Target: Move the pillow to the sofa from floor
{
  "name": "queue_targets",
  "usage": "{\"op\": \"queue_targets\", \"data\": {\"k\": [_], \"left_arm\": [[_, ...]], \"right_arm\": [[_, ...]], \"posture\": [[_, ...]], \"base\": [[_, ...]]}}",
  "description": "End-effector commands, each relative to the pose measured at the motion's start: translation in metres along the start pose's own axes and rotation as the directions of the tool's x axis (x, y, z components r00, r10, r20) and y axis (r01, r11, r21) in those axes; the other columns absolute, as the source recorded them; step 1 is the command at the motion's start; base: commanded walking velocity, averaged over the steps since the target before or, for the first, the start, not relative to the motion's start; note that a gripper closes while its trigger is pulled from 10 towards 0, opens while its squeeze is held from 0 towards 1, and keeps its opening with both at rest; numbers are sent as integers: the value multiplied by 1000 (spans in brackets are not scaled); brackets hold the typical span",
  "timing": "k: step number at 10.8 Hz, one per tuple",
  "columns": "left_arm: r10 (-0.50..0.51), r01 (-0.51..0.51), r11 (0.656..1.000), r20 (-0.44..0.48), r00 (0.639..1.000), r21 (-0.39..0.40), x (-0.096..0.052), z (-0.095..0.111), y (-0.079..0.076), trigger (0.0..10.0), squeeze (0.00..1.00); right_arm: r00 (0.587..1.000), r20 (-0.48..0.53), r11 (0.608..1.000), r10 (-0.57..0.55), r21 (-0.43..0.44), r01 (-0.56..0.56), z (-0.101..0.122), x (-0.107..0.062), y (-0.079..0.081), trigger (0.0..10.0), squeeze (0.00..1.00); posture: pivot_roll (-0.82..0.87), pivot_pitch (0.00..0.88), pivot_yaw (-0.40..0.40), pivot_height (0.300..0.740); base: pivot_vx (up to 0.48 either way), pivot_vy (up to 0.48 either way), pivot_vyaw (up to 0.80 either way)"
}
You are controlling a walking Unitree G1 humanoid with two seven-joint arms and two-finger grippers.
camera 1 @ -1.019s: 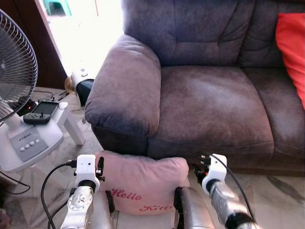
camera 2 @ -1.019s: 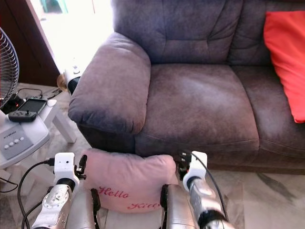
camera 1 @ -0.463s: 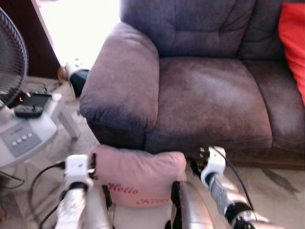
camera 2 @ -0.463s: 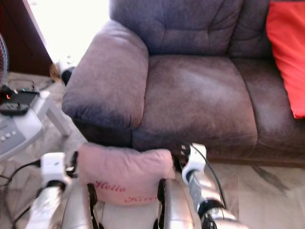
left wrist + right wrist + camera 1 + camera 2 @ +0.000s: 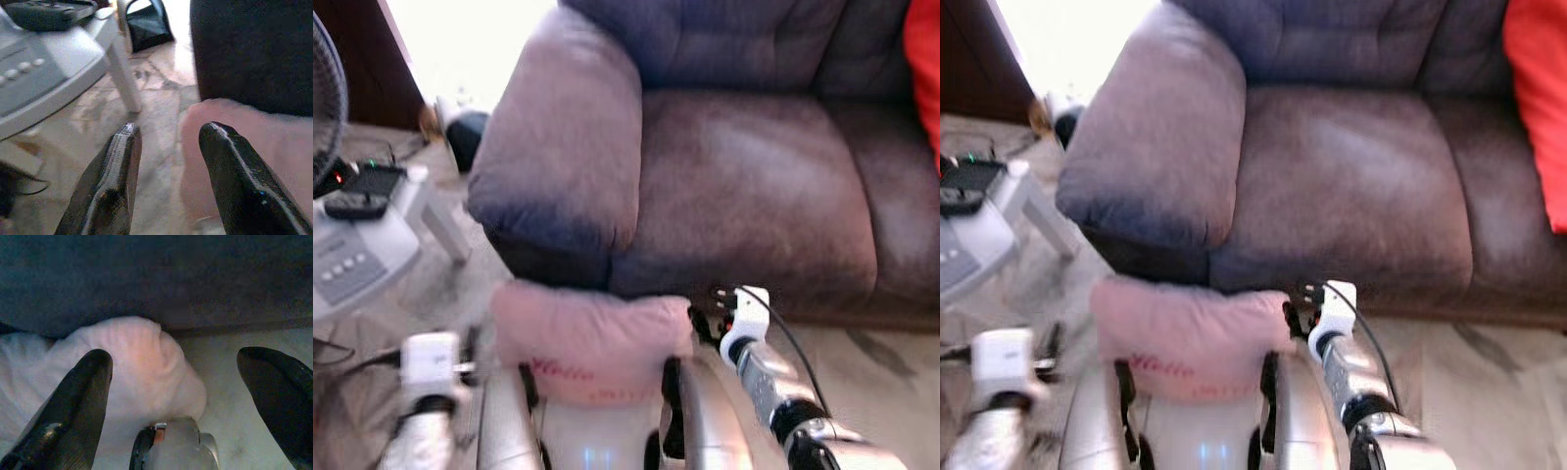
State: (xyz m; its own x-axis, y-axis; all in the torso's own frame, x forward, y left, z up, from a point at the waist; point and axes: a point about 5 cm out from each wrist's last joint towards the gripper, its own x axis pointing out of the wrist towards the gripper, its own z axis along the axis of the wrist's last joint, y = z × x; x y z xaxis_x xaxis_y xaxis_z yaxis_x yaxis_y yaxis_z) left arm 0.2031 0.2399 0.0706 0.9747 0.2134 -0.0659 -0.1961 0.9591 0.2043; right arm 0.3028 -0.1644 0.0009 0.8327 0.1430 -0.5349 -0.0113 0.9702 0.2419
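A red cushion (image 5: 1540, 103) lies at the far right edge. A fan (image 5: 325, 98) stands on a grey base with buttons (image 5: 350, 269) on the left. A black device (image 5: 362, 186) rests on a white stool (image 5: 426, 211). The floor (image 5: 881, 372) is marbled.

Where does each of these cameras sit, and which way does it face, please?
Left eye view: on the head, looking down at the sofa, pink pillow and both silver arms.
Right eye view: its stereo twin, same scene.
Left wrist view: along the open left hand, toward the pillow's end and the fan base.
Right wrist view: along the open right hand, which straddles the pillow's corner below the sofa front.
Shared: all four show the pillow.
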Motion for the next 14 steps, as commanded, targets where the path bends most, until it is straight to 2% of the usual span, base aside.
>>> {"op": "queue_targets", "data": {"k": [1, 3, 5, 8, 11, 14], "left_arm": [[20, -20, 1000, -18, 1000, -2, -5, 2, 9, 10000, 0], [40, -39, 999, -12, 999, 16, -9, 8, 18, 10000, 0], [58, -57, 998, -26, 998, 34, -20, 15, 26, 10000, 0], [53, -51, 998, -37, 998, 40, -28, 20, 28, 10000, 0], [39, -38, 999, -47, 998, 29, -30, 25, 25, 10000, 0], [24, -23, 1000, -47, 999, 15, -34, 33, 23, 10000, 0]], "right_arm": [[1000, -25, 1000, 9, 3, -9, -4, 0, 1, 10000, 0], [1000, -3, 999, 29, 22, -29, 1, 2, 6, 10000, 0], [996, 11, 996, 85, 25, -86, 4, 4, 15, 10000, 0], [993, 39, 993, 111, 44, -112, 15, 7, 23, 10000, 0], [990, 75, 992, 123, -15, -122, 31, 10, 31, 10000, 0], [989, 87, 990, 121, -82, -114, 37, 12, 38, 10000, 0]], "posture": [[114, 291, -111, 540], [123, 321, -111, 540], [131, 346, -110, 540], [141, 367, -103, 540], [151, 374, -100, 540], [171, 393, -110, 540]], "base": [[0, 0, 0], [0, 0, 0], [0, 0, 0], [0, 0, 0], [0, 0, 0], [0, 0, 0]]}}
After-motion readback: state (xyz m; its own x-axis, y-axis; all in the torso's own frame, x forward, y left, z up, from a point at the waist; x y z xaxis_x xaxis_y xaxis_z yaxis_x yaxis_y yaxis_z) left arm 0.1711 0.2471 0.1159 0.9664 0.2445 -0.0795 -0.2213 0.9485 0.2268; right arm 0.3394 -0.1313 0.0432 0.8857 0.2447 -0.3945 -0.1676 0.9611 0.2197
